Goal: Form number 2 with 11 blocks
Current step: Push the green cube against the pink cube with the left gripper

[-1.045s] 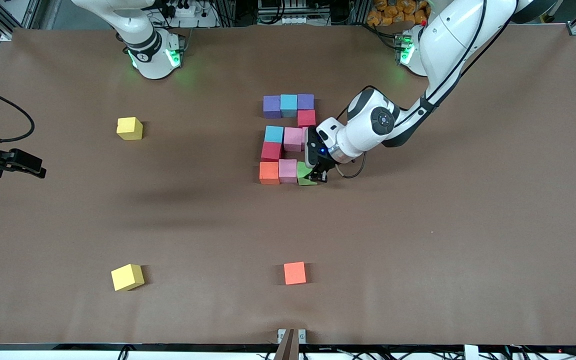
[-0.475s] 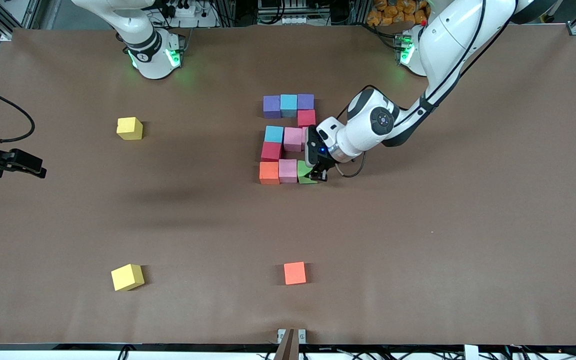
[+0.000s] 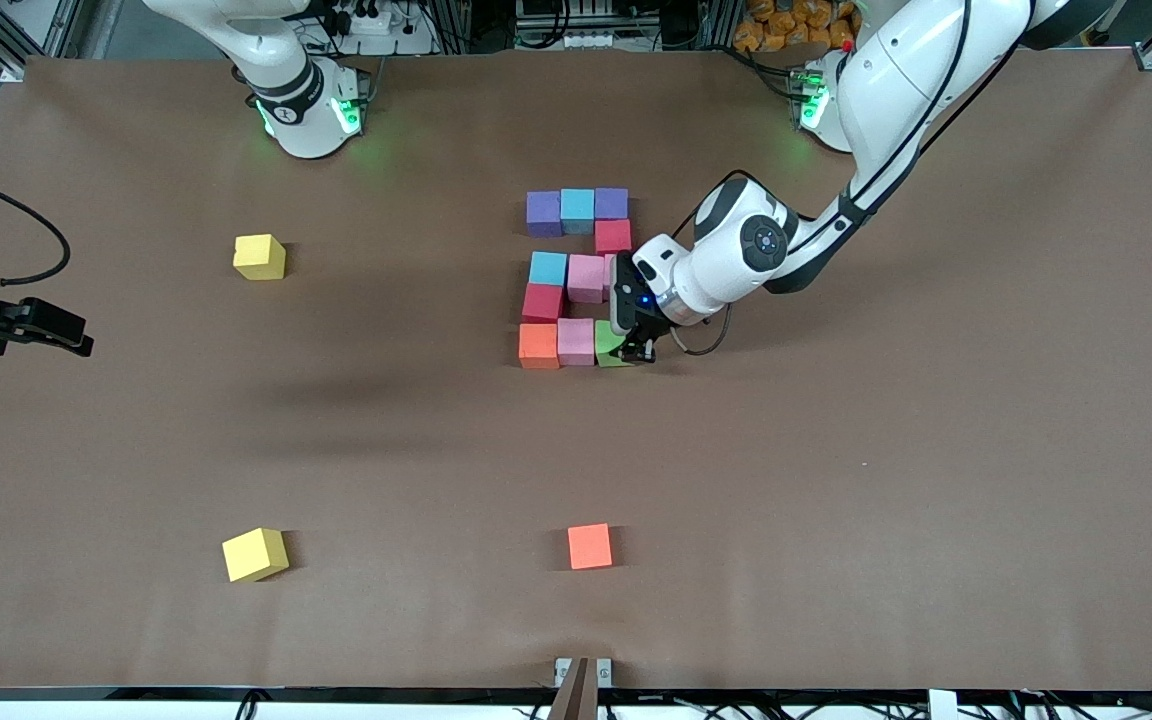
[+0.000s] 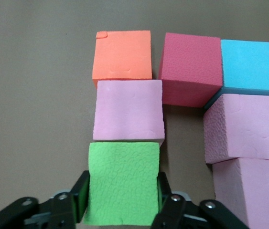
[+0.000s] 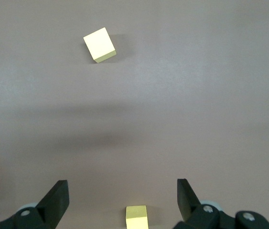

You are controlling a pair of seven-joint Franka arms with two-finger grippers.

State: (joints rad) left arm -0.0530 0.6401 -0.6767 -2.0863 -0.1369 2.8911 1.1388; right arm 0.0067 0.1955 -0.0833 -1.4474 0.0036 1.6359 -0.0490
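The green block (image 4: 122, 183), tilted a second ago, now sits flat beside a pink block (image 4: 128, 109), ending the number 2 (image 3: 576, 278) mid-table. The left gripper (image 4: 123, 202) flanks it, grip uncertain. The right gripper (image 5: 122, 200) waits, spread wide, over the table's (image 3: 836, 480) right-arm end.

Brown table (image 3: 836, 480) with coloured cubes (image 3: 576, 280)

Green cube (image 4: 123, 183), pink cube (image 4: 128, 109), orange cube (image 4: 123, 55), brown table (image 3: 836, 450).
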